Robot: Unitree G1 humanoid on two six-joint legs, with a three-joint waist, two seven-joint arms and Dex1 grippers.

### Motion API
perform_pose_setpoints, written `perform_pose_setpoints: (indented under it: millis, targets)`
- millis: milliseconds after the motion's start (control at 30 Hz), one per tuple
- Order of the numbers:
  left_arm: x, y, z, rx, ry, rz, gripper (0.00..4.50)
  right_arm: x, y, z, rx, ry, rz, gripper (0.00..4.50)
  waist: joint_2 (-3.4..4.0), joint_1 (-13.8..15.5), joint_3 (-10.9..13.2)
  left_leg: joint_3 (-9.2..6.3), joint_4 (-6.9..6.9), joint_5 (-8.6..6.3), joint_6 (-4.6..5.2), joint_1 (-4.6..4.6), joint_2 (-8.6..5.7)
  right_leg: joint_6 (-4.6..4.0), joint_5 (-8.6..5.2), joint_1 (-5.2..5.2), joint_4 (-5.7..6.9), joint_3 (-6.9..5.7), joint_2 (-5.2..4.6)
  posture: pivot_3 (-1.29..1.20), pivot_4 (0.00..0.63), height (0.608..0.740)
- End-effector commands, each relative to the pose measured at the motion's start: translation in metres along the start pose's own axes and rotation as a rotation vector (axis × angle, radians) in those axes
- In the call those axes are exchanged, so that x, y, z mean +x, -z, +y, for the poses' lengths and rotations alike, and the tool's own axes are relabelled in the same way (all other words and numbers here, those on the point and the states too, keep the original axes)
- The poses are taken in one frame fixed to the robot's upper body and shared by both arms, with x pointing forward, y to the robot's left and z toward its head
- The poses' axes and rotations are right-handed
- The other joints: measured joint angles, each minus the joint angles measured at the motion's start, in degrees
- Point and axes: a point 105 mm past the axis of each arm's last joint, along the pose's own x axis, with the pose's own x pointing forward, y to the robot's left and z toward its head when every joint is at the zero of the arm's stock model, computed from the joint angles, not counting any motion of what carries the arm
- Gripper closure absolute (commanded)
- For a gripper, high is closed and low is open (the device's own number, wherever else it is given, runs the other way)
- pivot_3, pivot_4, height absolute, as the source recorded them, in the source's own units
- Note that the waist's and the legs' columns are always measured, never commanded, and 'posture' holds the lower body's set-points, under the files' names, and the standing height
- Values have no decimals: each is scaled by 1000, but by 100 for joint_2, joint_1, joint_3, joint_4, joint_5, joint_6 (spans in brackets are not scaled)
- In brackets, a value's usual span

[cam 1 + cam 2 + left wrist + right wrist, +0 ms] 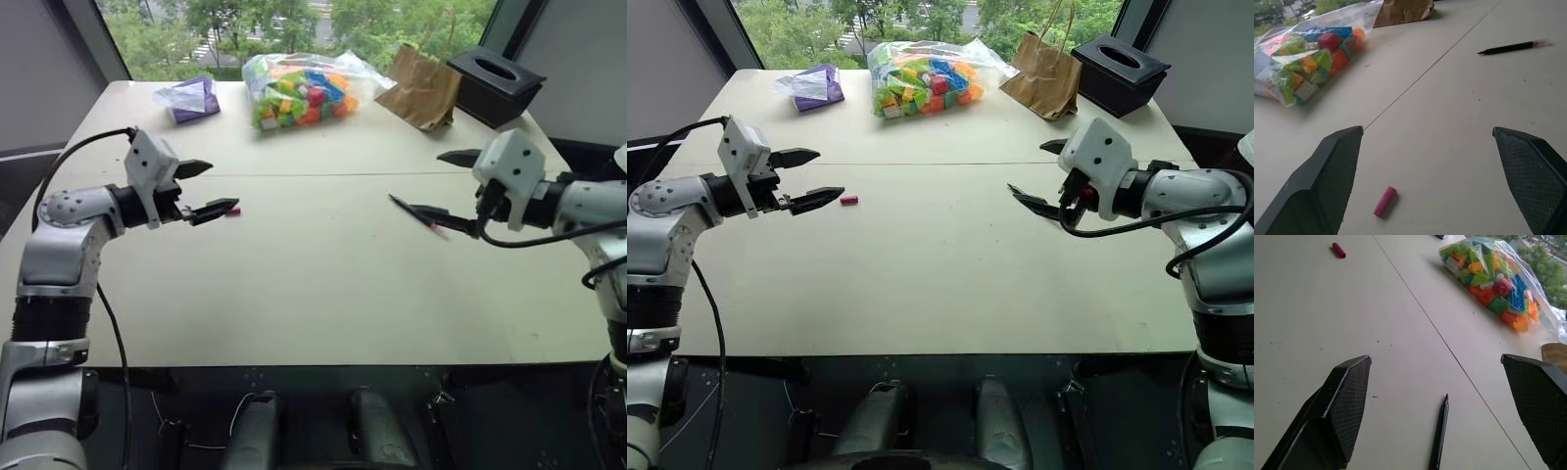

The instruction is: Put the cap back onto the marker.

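Note:
The cap (849,200), a tiny red cylinder, lies on the pale table (313,294) left of centre. My left gripper (823,176) hovers open just left of it and is empty. In the left wrist view the cap (1385,201) lies on the table between the two fingers. The marker (416,214), thin and black with a reddish tip, lies right of centre, partly behind the lower finger of my open, empty right gripper (441,184). The right wrist view has the marker (1440,431) lying between its fingers and the cap (1338,249) far off.
At the table's far side lie a clear bag of colourful blocks (299,88), a brown paper bag (421,88), a black tissue box (495,83) and a small purple packet (191,98). A seam (323,176) crosses the tabletop.

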Motion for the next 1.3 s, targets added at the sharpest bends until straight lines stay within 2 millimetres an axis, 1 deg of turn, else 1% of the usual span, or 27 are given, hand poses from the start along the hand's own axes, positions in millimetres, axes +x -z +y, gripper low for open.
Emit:
perform_pose_setpoints:
  millis: [33,233,433,633,667,700,767,833,900,967,1133,1233,1300]
  targets:
    - [1,-8,3,39,0,-20,73,-6,-13,-3,-28,28,-39,107,0,0,0,0,0,0,0,0,0,0,0,0,0,0,0,0,150,740]
    - [12,10,4,59,12,18,73,-3,-12,-2,-21,39,-45,107,0,4,0,2,0,0,0,0,-1,0,0,0,0,0,0,0,150,740]
    - [16,31,12,-14,14,36,73,0,-12,6,-2,63,-60,107,0,5,0,2,0,0,0,-2,-1,0,0,-2,1,-1,1,0,150,740]
    - [17,53,18,-40,7,110,73,0,-10,12,21,104,-74,107,0,5,0,2,2,0,0,-3,-2,1,1,-3,3,-1,1,0,150,740]
    - [12,57,19,-43,2,116,73,-1,-13,16,20,110,-77,107,-1,7,0,2,2,0,0,-5,-2,1,1,-5,3,-1,0,0,150,740]
    - [9,61,23,-47,-16,127,73,-2,-14,20,23,119,-83,107,-1,7,-1,2,2,0,0,-5,-2,1,1,-5,4,-1,0,0,150,740]
    - [10,69,32,-59,-73,149,73,0,-12,20,35,135,-88,107,-1,2,-1,1,2,-1,1,-5,-2,1,1,-6,5,0,0,0,150,740]
    - [7,76,40,-60,-126,178,73,1,-14,22,40,150,-99,107,-2,7,0,2,3,0,1,-6,-3,2,1,-7,6,-1,1,0,150,740]
    - [-1,81,45,-54,-150,192,73,1,-18,26,38,154,-109,107,-2,7,0,2,4,0,1,-6,-3,2,1,-7,7,-1,1,0,150,740]
    - [-2,83,49,-69,-170,193,73,2,-20,28,40,159,-115,107,-2,6,0,1,3,-1,2,-6,-3,2,1,-8,7,-1,1,0,150,740]
    - [1,88,53,-98,-192,197,73,8,-20,30,41,162,-122,107,-5,18,0,1,5,-1,2,-9,-5,2,1,-7,7,-4,0,0,150,740]
    - [6,92,50,-117,-163,197,73,10,-23,32,40,155,-129,107,-5,11,0,1,6,-1,3,-10,-5,3,1,-7,7,-4,0,0,150,740]
    - [10,92,46,-100,-135,204,73,12,-27,35,40,147,-139,107,-5,8,0,1,6,-1,3,-9,-5,2,2,-7,8,-4,1,0,150,740]
